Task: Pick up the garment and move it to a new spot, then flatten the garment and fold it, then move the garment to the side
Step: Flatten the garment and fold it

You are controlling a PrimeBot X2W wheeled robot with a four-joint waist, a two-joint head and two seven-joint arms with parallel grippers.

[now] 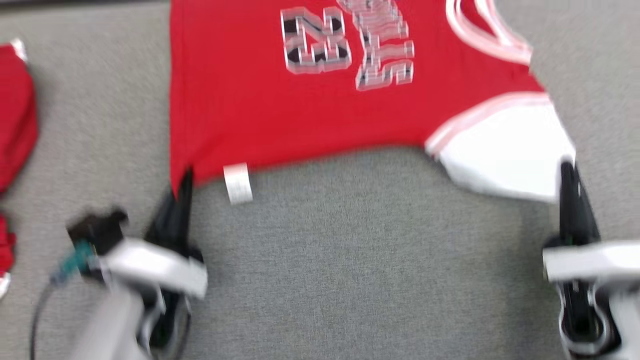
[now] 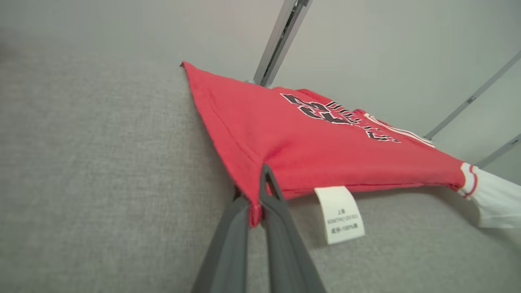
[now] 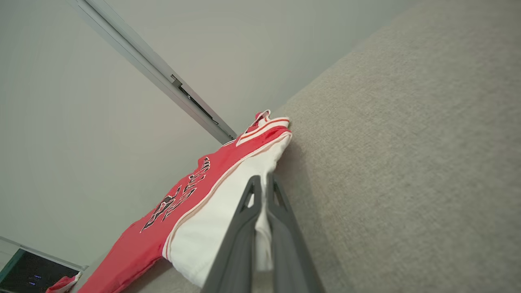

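This is looking like a robot test lab, not a home. A grey cloth table [image 1: 350, 260] is serving as the bench, plain pale panels [image 2: 386, 49] with metal rails [image 2: 281, 40] are closing it in, a dark screen [image 3: 28, 272] is sitting at one edge, and more red clothes [image 1: 17, 115] are lying left of the jersey [image 1: 240, 100].

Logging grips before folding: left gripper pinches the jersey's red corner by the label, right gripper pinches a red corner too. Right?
Not quite: the right wrist view shows the right gripper shut on the white sleeve of the jersey, not red. The left gripper does pinch the red corner by the label.
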